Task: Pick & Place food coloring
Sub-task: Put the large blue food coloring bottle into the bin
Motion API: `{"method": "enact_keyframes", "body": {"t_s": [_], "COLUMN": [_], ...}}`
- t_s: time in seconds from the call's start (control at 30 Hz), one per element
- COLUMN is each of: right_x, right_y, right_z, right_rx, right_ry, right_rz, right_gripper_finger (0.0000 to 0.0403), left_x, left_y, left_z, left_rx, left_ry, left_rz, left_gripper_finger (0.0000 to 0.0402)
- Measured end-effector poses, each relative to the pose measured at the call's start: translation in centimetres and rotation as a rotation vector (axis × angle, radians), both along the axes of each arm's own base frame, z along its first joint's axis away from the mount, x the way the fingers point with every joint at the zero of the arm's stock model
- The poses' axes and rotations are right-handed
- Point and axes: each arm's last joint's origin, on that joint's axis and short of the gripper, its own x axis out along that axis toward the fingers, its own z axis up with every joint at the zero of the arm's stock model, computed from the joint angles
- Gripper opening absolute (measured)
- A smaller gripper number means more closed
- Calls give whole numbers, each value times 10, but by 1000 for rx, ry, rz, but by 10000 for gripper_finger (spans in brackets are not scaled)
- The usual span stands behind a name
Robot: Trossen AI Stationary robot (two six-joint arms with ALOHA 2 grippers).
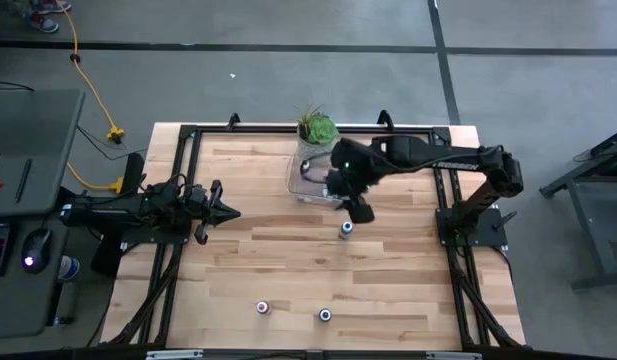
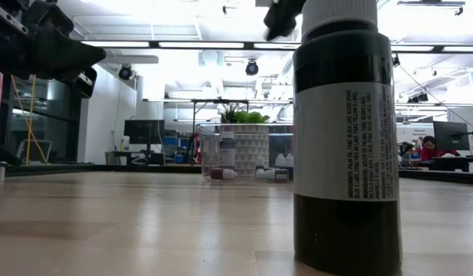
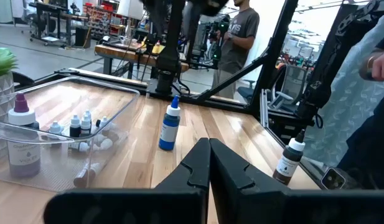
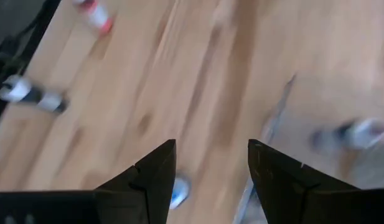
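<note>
My right tool (image 1: 359, 211), fingers apart & empty, hangs by the tray (image 1: 310, 181) edge. Blue bottle (image 1: 345, 231) stands upright on worktop (image 1: 388, 290) just beside, at its 7 o'clock. Left tool (image 1: 224, 212) shut, well apart.

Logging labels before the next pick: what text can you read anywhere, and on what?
Dark bottle, low view: a white label of small print, too small to read.
Purple-capped bottle in the clear tray: faint print, unreadable.
Right arm: white lettering, too small.
T-shirt and small dark dropper bottle, left wrist view: print, too small to read.
</note>
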Motion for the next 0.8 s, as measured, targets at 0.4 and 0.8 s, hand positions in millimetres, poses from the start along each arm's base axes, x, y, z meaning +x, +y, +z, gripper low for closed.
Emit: {"method": "enact_keyframes", "body": {"t_s": [0.4, 0.8], "right_x": [-31, -55], "right_y": [21, 35], "right_z": [-43, -119], "right_rx": [17, -37], "right_ry": [312, 176], "right_rz": [-133, -208], "right_gripper_finger": [189, 189], "left_x": [0, 0], "left_y": [0, 0], "left_z": [0, 0], "left_rx": [0, 0], "left_ry": [0, 0], "left_rz": [-1, 0], "left_gripper_finger": [0, 0]}}
